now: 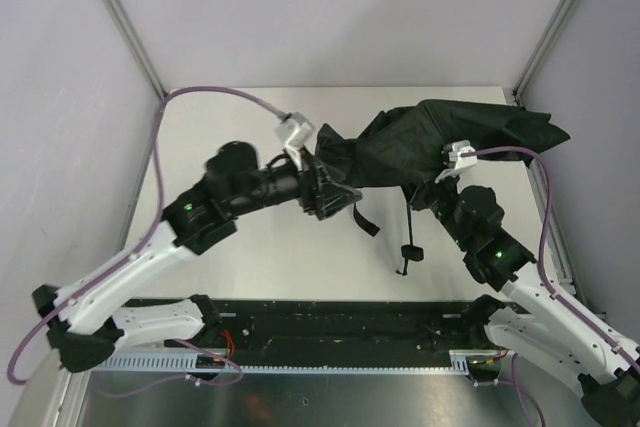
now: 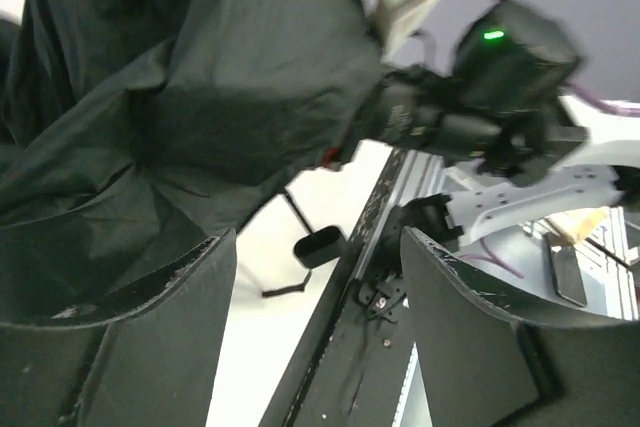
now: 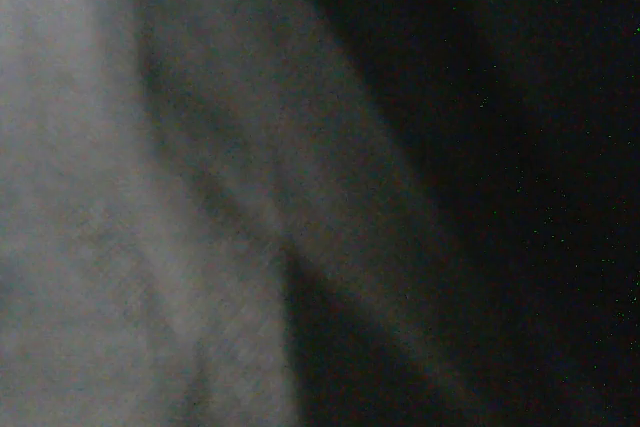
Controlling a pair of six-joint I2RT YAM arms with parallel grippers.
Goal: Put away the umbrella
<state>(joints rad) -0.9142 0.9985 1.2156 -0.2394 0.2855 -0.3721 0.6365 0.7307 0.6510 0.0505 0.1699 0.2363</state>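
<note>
The black umbrella [image 1: 440,142] hangs half collapsed above the back right of the white table [image 1: 240,137], with its canopy crumpled. Its small handle [image 1: 410,252] and strap hang toward the near edge. My left gripper [image 1: 340,197] is at the canopy's left edge. In the left wrist view it [image 2: 318,239] is open with nothing between the jaws. The canopy [image 2: 200,97] is above and to the left of it, and the handle [image 2: 322,247] is beyond it. My right arm's wrist [image 1: 468,209] reaches under the canopy, which hides its fingers. Fabric [image 3: 200,197] fills the right wrist view.
A black rail [image 1: 330,322] runs along the table's near edge between the arm bases. Grey walls and metal posts [image 1: 120,17] close in the left, back and right. Purple cables [image 1: 220,92] loop over both arms. The right arm [image 2: 500,77] shows in the left wrist view.
</note>
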